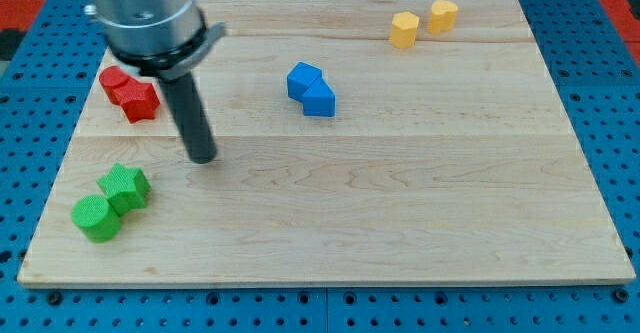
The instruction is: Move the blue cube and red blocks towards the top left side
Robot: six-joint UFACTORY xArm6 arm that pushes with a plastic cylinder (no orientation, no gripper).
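Two blue blocks touch near the board's upper middle: a cube-like one (303, 78) and a wedge-like one (320, 101) just below and to its right. Two red blocks sit at the view's upper left: a red star-shaped block (137, 99) and a second red block (113, 79) touching the star at its upper left. My tip (203, 157) rests on the board to the right of and below the red blocks, and well to the left of the blue blocks. It touches no block.
A green star-shaped block (125, 186) and a green cylinder (95, 217) touch at the lower left. Two yellow blocks (404, 29) (443, 15) sit at the upper right. The wooden board (400, 213) lies on a blue pegboard.
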